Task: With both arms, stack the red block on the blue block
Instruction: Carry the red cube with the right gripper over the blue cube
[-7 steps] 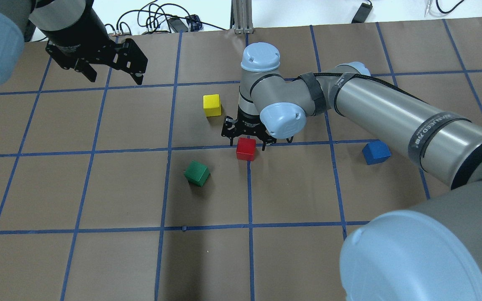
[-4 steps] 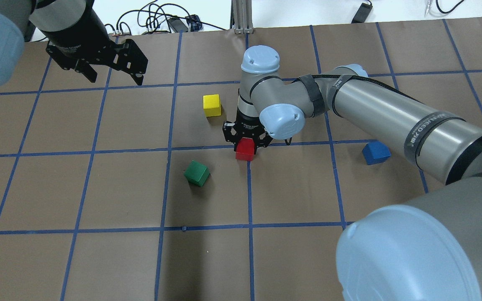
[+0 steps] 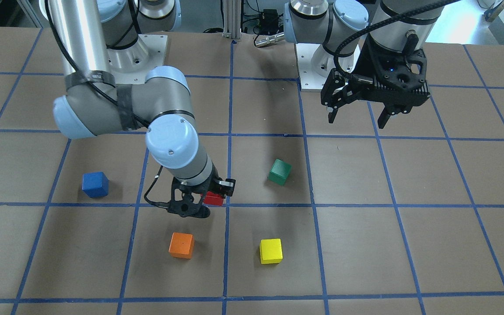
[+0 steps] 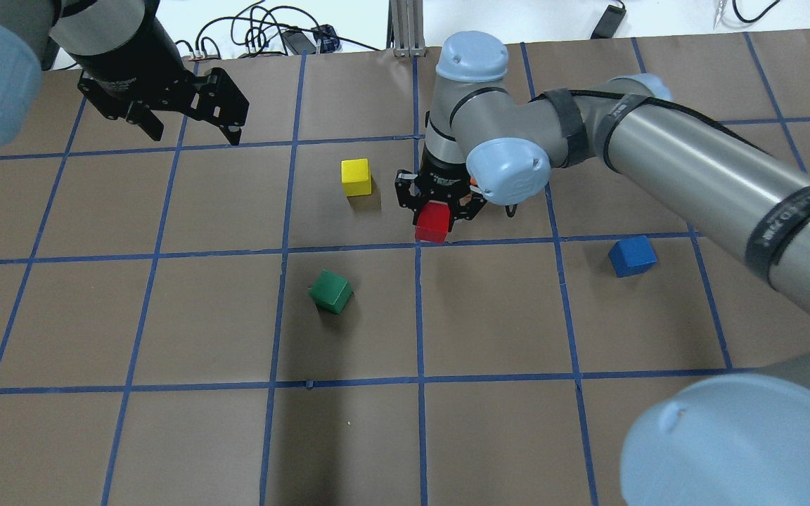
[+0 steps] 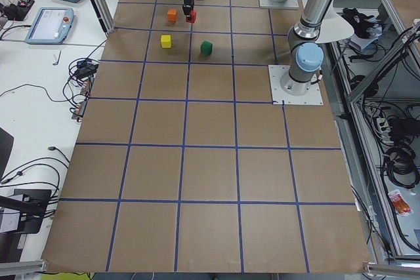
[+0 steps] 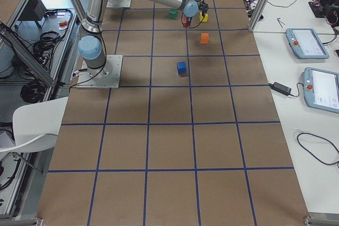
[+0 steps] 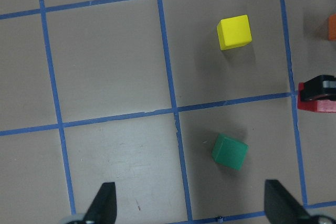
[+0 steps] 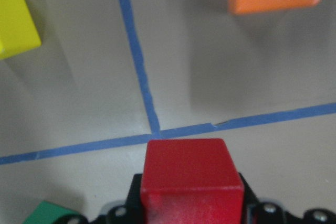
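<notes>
My right gripper [image 4: 439,209] is shut on the red block [image 4: 432,223] and holds it a little above the brown table near a blue tape crossing. The block also shows in the front view [image 3: 214,199] and, close up between the jaws, in the right wrist view [image 8: 191,179]. The blue block [image 4: 632,256] rests on the table to the right, apart from the gripper; it shows at the left of the front view [image 3: 95,184]. My left gripper [image 4: 194,132] is open and empty, hovering high over the far left of the table [image 3: 357,121].
A green block [image 4: 330,291] lies near and left of the red one. A yellow block [image 4: 356,176] sits left of the right gripper. An orange block [image 3: 181,245] lies just beyond the right gripper. Cables lie past the table's far edge [image 4: 271,35].
My right gripper has shut on the red block, lifted it off the table and moved it a little away and to the right. The left arm has not moved.
</notes>
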`<action>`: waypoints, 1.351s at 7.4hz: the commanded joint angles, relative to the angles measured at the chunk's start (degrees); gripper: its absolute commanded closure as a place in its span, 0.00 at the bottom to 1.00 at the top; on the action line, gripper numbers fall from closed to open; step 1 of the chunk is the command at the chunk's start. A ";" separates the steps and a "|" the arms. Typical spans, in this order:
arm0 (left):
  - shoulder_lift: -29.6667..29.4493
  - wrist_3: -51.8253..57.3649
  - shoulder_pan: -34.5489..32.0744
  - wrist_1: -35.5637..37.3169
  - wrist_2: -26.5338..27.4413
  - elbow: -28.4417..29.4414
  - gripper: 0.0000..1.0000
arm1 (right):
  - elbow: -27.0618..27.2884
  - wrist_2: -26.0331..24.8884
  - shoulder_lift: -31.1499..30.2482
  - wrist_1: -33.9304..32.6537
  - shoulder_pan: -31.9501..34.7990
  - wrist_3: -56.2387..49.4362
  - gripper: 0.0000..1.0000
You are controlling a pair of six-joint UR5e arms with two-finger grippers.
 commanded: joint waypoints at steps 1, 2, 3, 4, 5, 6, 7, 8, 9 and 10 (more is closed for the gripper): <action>0.02 0.00 0.00 0.13 0.00 -0.02 0.00 | -0.04 -1.51 -7.44 8.40 -8.60 -9.53 1.00; 0.02 0.09 0.00 0.13 0.00 -0.02 0.00 | 0.05 -5.09 -10.34 12.71 -12.47 -15.34 1.00; 0.11 0.00 0.00 0.13 0.00 -0.28 0.00 | 0.49 -6.60 -11.94 15.71 -15.90 -22.45 1.00; 0.11 0.00 0.00 0.13 0.00 -0.28 0.00 | 1.10 -10.62 -12.13 16.17 -19.16 -27.30 1.00; 0.02 0.00 0.00 0.13 0.00 -0.11 0.00 | 1.80 -11.18 -12.13 16.53 -21.71 -31.70 1.00; -0.07 -0.09 0.00 0.13 0.00 -0.02 0.00 | 3.64 -11.28 -12.04 15.66 -23.22 -35.66 1.00; -0.07 -0.09 0.00 0.13 0.00 -0.10 0.00 | 6.00 -11.19 -12.04 14.35 -24.28 -39.18 1.00; 0.02 -0.09 0.00 0.13 0.00 -0.10 0.00 | 7.77 -11.19 -11.87 10.77 -24.64 -40.35 1.00; -0.07 -0.09 0.00 0.13 0.00 -0.10 0.00 | 9.70 -10.93 -11.61 7.77 -24.64 -40.53 1.00; 0.02 -0.09 0.00 0.13 0.00 -0.10 0.00 | 12.07 -10.84 -11.52 5.57 -24.64 -40.53 1.00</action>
